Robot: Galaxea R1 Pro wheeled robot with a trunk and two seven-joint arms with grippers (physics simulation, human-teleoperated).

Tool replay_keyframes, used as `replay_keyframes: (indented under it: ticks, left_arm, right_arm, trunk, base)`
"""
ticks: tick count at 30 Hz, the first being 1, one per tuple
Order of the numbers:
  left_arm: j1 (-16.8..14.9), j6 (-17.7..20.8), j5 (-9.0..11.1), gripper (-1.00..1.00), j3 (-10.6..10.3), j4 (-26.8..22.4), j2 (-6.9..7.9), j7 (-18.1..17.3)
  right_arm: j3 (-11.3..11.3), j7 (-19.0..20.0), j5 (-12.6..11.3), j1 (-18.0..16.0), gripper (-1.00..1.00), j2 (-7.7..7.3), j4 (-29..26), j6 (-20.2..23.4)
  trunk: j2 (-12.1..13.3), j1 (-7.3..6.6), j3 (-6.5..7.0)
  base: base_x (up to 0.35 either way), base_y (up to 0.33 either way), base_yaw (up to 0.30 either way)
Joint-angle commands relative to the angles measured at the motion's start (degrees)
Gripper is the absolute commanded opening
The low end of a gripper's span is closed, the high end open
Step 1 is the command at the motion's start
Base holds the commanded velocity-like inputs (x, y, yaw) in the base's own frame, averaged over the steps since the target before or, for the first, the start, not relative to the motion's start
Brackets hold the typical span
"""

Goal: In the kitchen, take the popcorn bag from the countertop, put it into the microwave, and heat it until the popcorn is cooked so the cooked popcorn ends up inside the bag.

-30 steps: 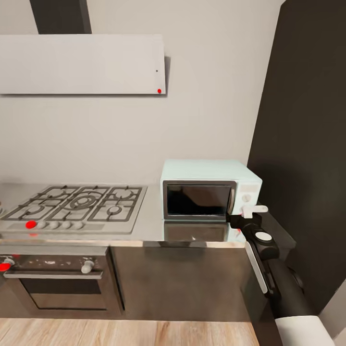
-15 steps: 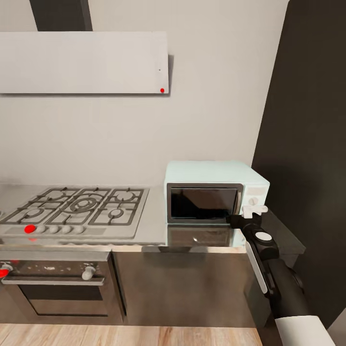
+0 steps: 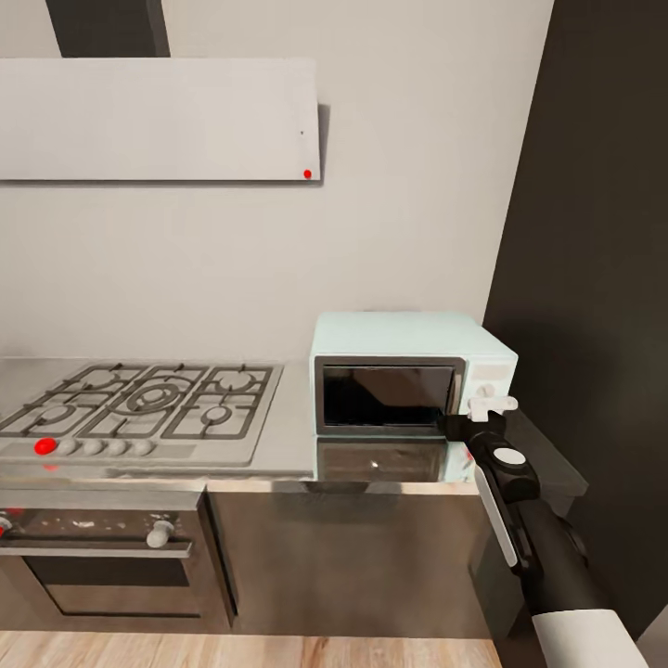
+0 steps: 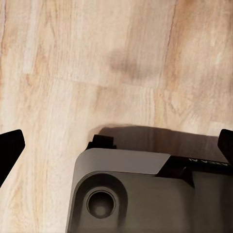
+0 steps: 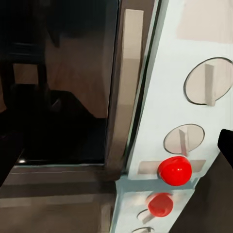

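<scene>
The popcorn bag is not to be found on the stretch of table [image 3: 288, 436] taken in by the head view, so its place cannot be told from these pictures, and it is judged not yet to have been picked up. The microwave [image 3: 408, 380] is seen standing at the right end of the table, against the wall and beside a tall dark cabinet [image 3: 594, 278], with its dark glass door shut. The right gripper [image 3: 490, 405] is held just in front of the microwave's control panel, near the door's right edge; in the right wrist view the door handle [image 5: 127, 92] and the knobs [image 5: 208, 81] are shown close up with a red dot [image 5: 174, 170] below them, and a dark fingertip at each edge of that view suggests the fingers are spread apart, with nothing between them. The left gripper [image 4: 116, 145] is pointed down at the wood floor [image 4: 97, 58], its fingertips likewise set wide at the two edges of its view and nothing held. A gas hob [image 3: 153, 404] is set into the table to the left, with an oven [image 3: 102, 557] beneath and a range hood [image 3: 158, 121] above. The task is judged to be at an early stage: the door is probably to be opened first, and the fetching, loading and heating of the bag are all left.
</scene>
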Motion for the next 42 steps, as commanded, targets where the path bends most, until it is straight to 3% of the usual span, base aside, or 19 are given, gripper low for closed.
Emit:
replay_keyframes:
  ticks: [1,32,42]
  left_arm:
    - [-0.04,-0.19,-0.04,1.00,0.23,0.05,-0.02,0.05]
    - [0.14,-0.19,0.03,1.00,0.06,0.05,-0.19,0.05]
    - [0.14,-0.19,0.02,1.00,0.02,0.05,-0.19,0.05]
  right_arm:
    - [0.14,-0.21,0.20,-0.04,1.00,-0.05,-0.05,0.37]
    - [-0.05,-0.04,0.03,0.84,1.00,-0.17,-0.52,0.28]
    - [-0.57,-0.04,0.03,0.84,1.00,-0.19,-0.68,0.28]
  trunk:
    - [-0.04,0.00,-0.07]
    - [-0.04,0.00,-0.07]
    - [-0.04,0.00,-0.07]
  base:
    - [0.016,-0.017,0.000]
    - [0.001,-0.001,0.000]
    - [0.145,0.000,0.000]
